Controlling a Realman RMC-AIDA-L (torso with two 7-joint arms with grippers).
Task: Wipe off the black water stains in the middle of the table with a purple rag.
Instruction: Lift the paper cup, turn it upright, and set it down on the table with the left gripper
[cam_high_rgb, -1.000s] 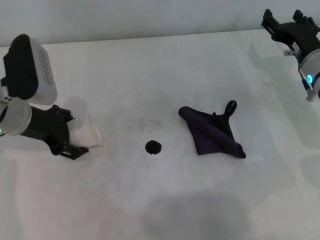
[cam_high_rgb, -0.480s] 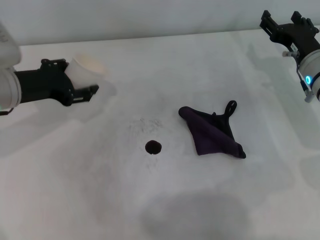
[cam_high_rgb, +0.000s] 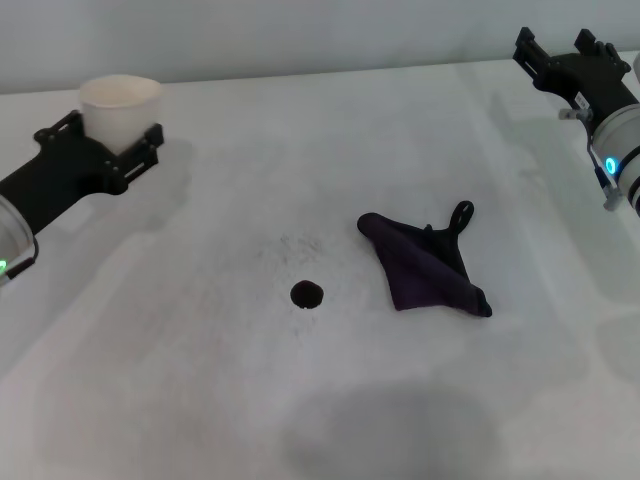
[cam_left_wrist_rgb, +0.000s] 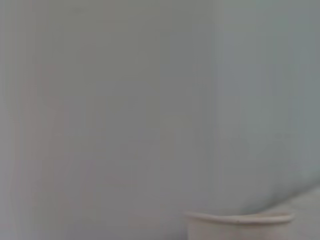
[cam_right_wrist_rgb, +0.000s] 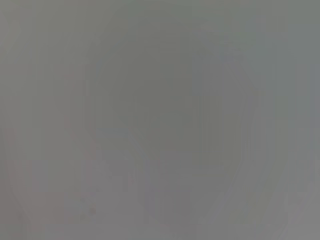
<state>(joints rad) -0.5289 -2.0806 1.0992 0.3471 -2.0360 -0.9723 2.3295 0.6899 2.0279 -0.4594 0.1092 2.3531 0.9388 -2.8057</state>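
I've got L gripper (cam_high_rgb: 118, 150) clamped round a white paper cup (cam_high_rgb: 120, 105) far left of the black blot (cam_high_rgb: 307, 294), purple rag (cam_high_rgb: 425, 268) just right of it untouched, R gripper (cam_high_rgb: 560, 62) spread far back-right, so nxt: grab rag.

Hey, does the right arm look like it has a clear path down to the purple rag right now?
Probably yes. The right gripper hangs at the table's far right corner, and nothing lies between it and the rag, which sits flat in the open. The left gripper holds a cup well away.
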